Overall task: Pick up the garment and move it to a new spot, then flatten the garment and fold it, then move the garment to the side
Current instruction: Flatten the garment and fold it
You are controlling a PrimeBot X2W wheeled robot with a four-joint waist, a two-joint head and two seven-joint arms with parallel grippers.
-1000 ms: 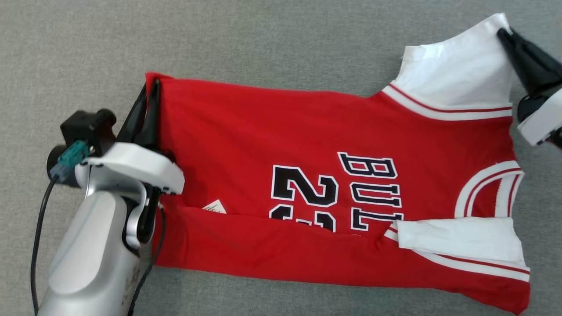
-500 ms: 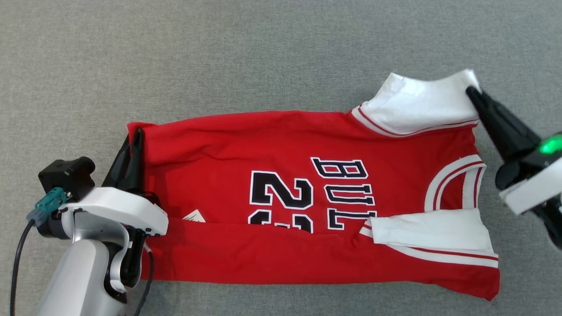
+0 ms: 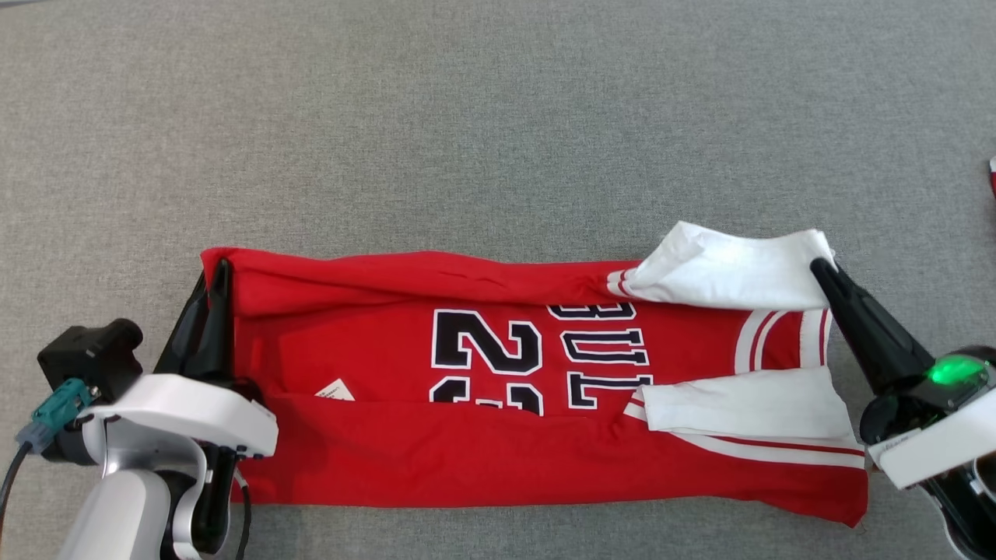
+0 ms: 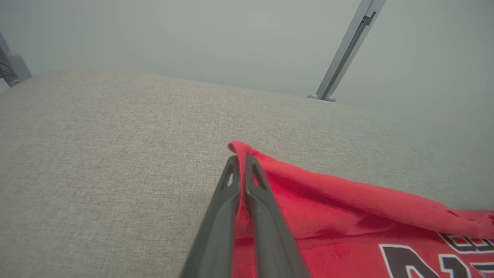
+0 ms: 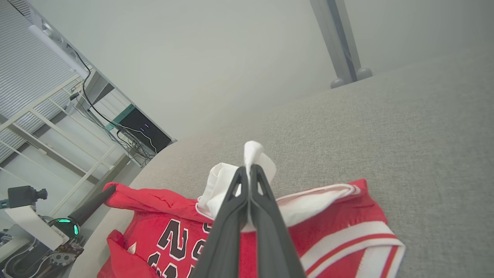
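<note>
The jersey (image 3: pixel 467 459) lies flat across the grey desk (image 3: pixel 482 117), its long axis running left to right, hem to the left and collar to the right. Its near long edge is folded over the chest. Farther back, the left end effector (image 3: pixel 220 268) pinches the red far-left corner and the right end effector (image 3: pixel 817 264) pinches the white sleeve (image 3: pixel 724 272), both clamped tight

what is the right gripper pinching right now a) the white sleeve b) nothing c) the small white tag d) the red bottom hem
a: the right gripper is shut on the white sleeve of the jersey, white cloth poking out past its tips.
</note>
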